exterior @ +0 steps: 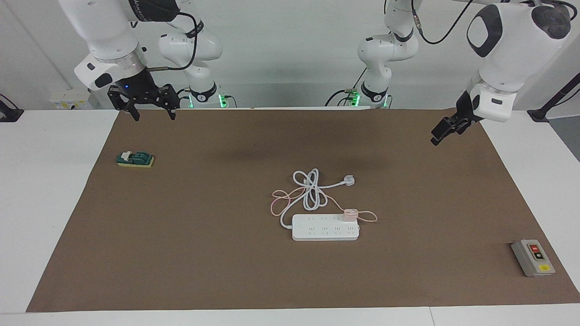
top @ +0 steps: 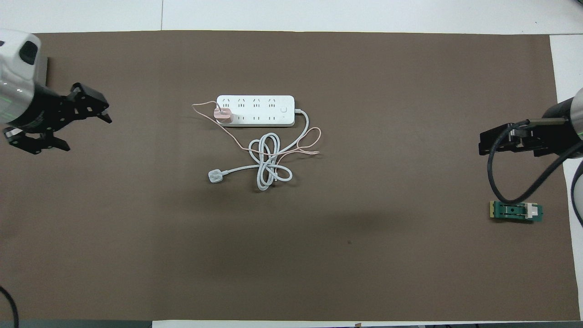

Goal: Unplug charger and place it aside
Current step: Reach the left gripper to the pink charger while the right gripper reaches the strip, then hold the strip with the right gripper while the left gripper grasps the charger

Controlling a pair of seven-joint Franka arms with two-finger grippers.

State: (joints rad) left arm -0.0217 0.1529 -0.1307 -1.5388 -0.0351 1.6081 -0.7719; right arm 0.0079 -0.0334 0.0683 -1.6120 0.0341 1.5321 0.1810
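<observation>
The charger (exterior: 350, 213) is a small pale pink cube plugged into the white power strip (exterior: 325, 227), at the strip's end toward the left arm. It also shows in the overhead view (top: 223, 115), on the power strip (top: 255, 110). Its thin pink cable (exterior: 281, 203) loops over the mat on the side nearer to the robots. My left gripper (exterior: 442, 133) hangs open over the mat's edge at the left arm's end (top: 89, 134). My right gripper (exterior: 154, 116) hangs open over the mat's edge at the right arm's end (top: 483, 143). Both are well apart from the charger.
The strip's thick white cord (exterior: 310, 192) lies coiled with its white plug (exterior: 348, 181) nearer to the robots than the strip. A green and yellow block (exterior: 135, 159) lies under the right gripper's end. A grey switch box (exterior: 533, 258) lies at the left arm's end.
</observation>
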